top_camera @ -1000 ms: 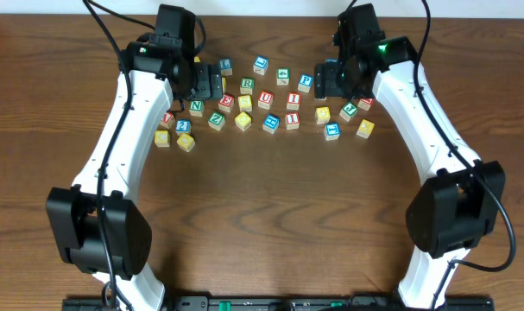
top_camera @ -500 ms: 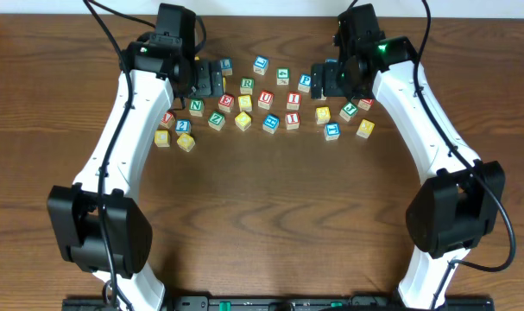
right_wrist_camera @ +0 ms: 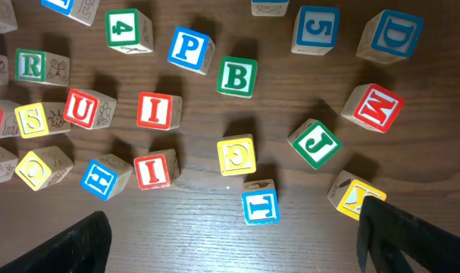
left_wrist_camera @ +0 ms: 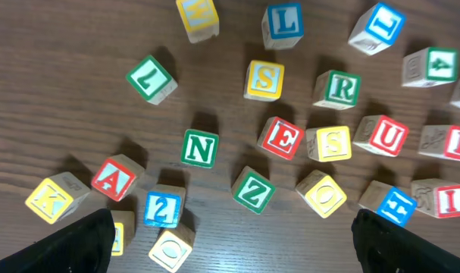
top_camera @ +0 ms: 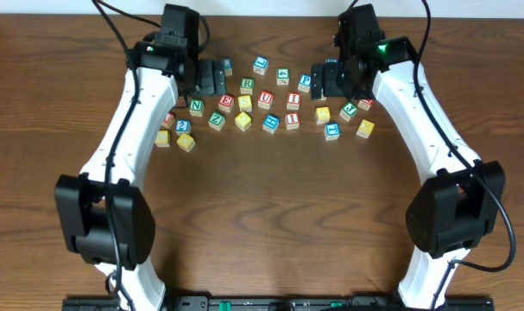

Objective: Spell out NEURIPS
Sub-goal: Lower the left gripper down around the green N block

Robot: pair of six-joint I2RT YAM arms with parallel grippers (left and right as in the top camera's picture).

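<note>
Two I cubes (right_wrist_camera: 155,110), two S cubes (left_wrist_camera: 264,79); perhaps two dozen altogether.

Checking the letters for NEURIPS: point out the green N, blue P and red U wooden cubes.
Green N wooden cube (left_wrist_camera: 200,149), left wrist view, top face.
Blue P wooden cube (right_wrist_camera: 189,48), right wrist view, top face.
Red U wooden cube (right_wrist_camera: 81,108), right wrist view, top face.

N cube (left_wrist_camera: 200,148): green letter, green frame
E cube (left_wrist_camera: 281,138): red letter, red frame
U cube (left_wrist_camera: 386,137): red
R cube (left_wrist_camera: 339,88): green
I cube (right_wrist_camera: 154,110): red
P cube (right_wrist_camera: 189,48): blue
S cube (left_wrist_camera: 264,79): yellow
Table (top_camera: 262,216): dark brown wood grain
Arms (top_camera: 125,130): white, black joints
</note>
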